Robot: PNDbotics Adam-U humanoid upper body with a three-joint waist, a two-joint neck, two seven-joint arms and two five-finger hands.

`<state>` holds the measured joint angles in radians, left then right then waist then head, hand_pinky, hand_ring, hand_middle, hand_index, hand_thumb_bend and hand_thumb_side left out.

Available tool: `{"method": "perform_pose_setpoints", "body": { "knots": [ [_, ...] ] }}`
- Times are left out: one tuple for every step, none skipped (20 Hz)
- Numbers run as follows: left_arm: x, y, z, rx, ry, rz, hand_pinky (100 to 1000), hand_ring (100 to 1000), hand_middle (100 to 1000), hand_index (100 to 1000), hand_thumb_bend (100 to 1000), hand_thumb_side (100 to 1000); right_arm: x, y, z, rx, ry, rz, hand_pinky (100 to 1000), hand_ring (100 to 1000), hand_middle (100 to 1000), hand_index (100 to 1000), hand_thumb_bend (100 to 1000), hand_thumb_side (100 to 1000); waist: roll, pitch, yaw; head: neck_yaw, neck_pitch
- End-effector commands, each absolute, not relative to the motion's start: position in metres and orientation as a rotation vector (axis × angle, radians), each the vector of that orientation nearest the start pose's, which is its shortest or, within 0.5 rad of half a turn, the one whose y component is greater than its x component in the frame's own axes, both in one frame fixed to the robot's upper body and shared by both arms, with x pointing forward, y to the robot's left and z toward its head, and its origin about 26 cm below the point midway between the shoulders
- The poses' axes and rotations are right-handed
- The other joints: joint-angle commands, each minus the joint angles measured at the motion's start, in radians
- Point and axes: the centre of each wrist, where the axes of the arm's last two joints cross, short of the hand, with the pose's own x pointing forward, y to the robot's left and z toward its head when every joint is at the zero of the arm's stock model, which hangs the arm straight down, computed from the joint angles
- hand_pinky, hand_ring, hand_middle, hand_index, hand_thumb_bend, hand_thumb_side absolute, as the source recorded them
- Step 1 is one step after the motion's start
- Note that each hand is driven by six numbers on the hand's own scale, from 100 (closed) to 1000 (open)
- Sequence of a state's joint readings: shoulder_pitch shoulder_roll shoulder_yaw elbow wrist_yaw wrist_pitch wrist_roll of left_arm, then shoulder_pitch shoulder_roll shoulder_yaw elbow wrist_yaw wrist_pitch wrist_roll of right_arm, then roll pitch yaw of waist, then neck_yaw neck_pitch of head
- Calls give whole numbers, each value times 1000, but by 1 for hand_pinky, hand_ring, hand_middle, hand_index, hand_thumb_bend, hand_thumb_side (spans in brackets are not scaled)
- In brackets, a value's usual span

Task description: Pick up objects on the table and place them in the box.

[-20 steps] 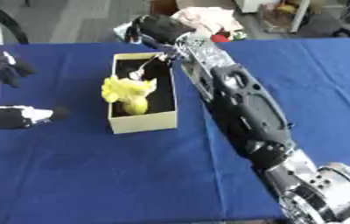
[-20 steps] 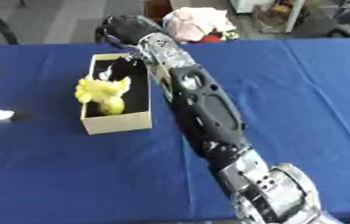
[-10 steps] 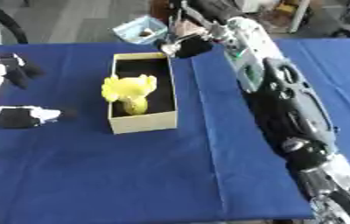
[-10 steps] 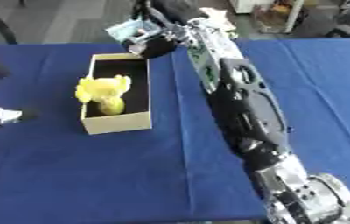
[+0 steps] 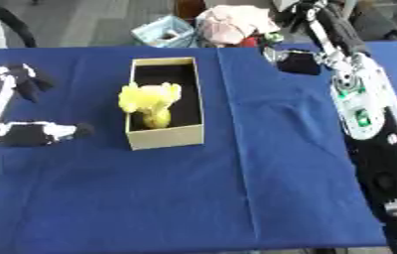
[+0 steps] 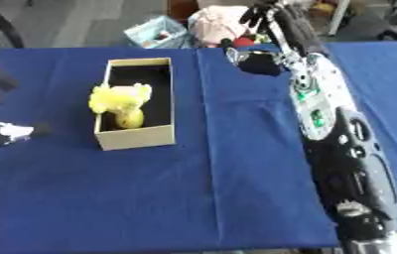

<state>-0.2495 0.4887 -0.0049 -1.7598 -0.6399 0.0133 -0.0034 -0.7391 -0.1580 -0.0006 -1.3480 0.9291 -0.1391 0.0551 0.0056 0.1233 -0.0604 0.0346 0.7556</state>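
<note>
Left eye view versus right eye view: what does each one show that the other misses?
Only the left eye view shows most of the robot's left hand and a bit of its wrist, at the view's left edge, dark and white on the cloth.

Only the right eye view shows more of the blue table to the right of the right arm; the left hand is cut at its edge.

Both show the cardboard box with the yellow toy in it, the right arm reaching toward the far edge, and the clutter behind the table.

You have a deep blue cloth tabletop (image 5: 236,188), a tan cardboard box (image 5: 165,136) with a dark inside left of your right robot hand (image 6: 258,60), and a bright yellow soft toy (image 5: 150,100) in it.
</note>
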Motion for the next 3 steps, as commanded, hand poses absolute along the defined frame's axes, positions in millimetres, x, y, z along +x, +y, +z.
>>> {"method": "perform_pose_setpoints", "body": {
  "knots": [
    [321,317,158,996,-1849,-836,504,422,484,603,1000,591,420,-209,201,-899,-2064,901,682,570,548,679,313,458,2,-15,1,13,13],
    [321,317,157,994,-1849,-833,504,423,484,603,1000,591,418,-210,199,-884,-2064,884,681,570,548,679,311,457,2,-15,0,15,14],
    [321,317,156,994,-1849,-829,503,422,483,602,1000,590,416,-212,198,-869,-2064,869,681,568,547,678,309,457,2,-15,0,21,14]
  ]
}}
